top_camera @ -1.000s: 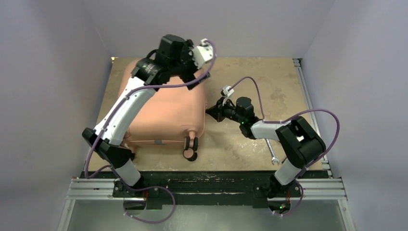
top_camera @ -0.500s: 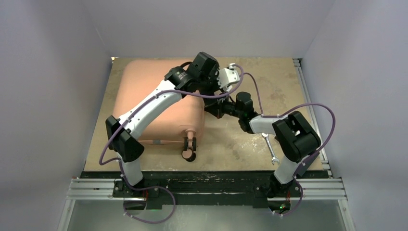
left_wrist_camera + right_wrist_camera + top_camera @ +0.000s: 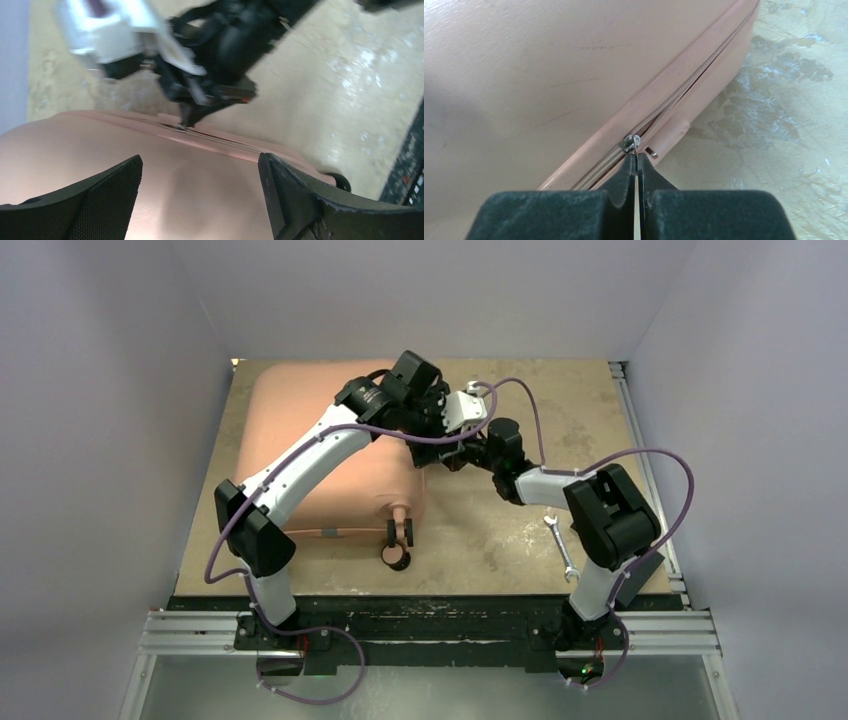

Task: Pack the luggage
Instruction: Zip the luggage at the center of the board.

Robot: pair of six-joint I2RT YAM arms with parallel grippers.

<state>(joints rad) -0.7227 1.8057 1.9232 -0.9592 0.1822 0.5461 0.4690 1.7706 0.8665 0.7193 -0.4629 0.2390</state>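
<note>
The luggage [image 3: 365,490] lies flat and closed on the left half of the table [image 3: 600,410], with its wheels toward the near edge. Its shell looks hard and smooth: stiff, probably slippery for the pads, and too wide to be taken across. So the good place to hold it is the small zipper pull [image 3: 629,144] in the seam on its right side. The right gripper [image 3: 636,167] is there, with its fingers pressed fully together. The metal pull sits at their tips, pinched as far as I can judge. The left gripper [image 3: 200,200] hangs over the right part of the lid, jaws spread wide, holding nothing. The shell lies below and between its fingers [image 3: 100,202], but I cannot tell whether they touch it.
</note>
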